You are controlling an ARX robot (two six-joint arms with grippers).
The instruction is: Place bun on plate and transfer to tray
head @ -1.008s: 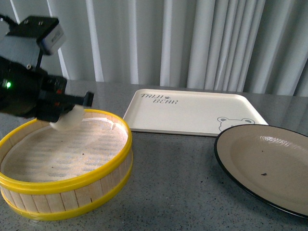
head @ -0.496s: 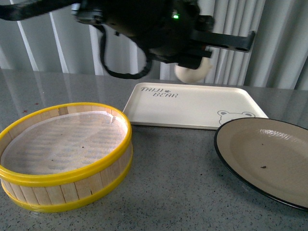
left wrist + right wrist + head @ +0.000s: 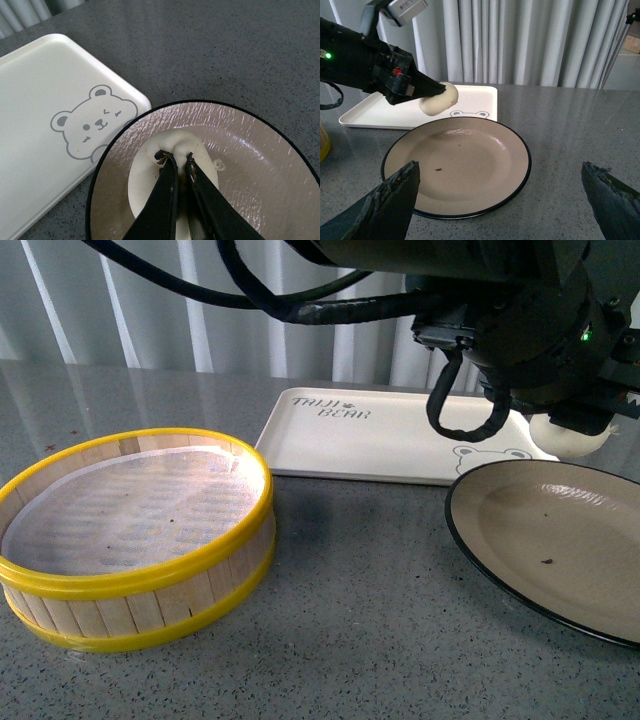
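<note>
Left tool (image 3: pixel 176 159) is clamped on the bun (image 3: pixel 438 99), jaws pinching its top. Bun hangs in the air over the far rim of the plate (image 3: pixel 540 530), next to the bear corner of the tray (image 3: pixel 390 445). Right tool (image 3: pixel 500 170) is spread wide and holds nothing, low over the grey surface (image 3: pixel 380 620).

Soft, even daylight all round, coming bright through the pale curtains (image 3: pixel 520 40) behind. White glare streaks ripple across the plate (image 3: pixel 250 150) (strongest in the left wrist view). There's a faint, diffuse shadow under the steamer basket (image 3: pixel 140 615). Close up, the right gripper's fingers (image 3: pixel 390 205) blur, and the left arm (image 3: pixel 480 300) looms dark and soft-edged.
</note>
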